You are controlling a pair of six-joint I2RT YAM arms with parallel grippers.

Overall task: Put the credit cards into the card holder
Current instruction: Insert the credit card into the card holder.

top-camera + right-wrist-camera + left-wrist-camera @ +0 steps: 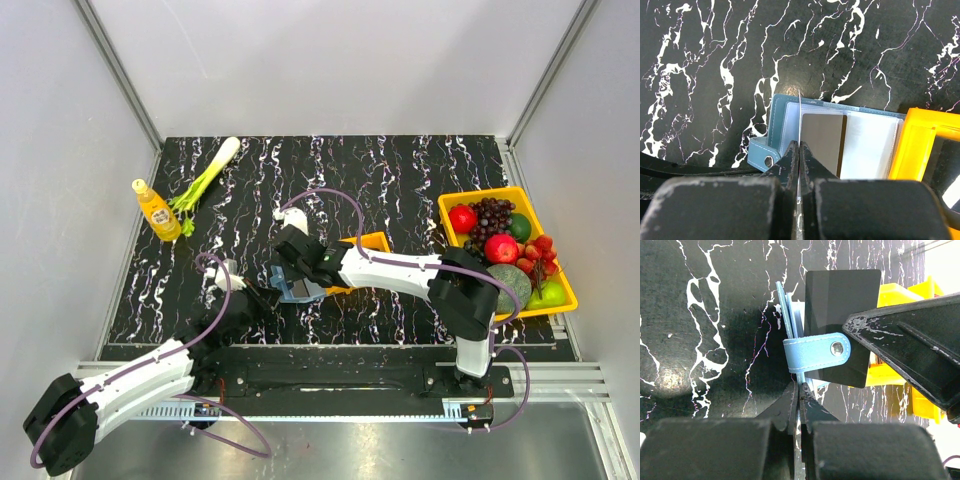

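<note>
Two arms meet over the card holder, mid-table toward the near edge. Left wrist: left gripper looks pinched shut on its strap. Right wrist: right gripper clamps a credit card edge-on. I worry it misses the sleeve and buckles.

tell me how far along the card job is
Done: one dark card seems to sit in the open card holder. In hand: right fingers pinch another card upright over it; left fingers pinch the holder's edge. Left: slide it in; the orange tray contents are unclear.
</note>
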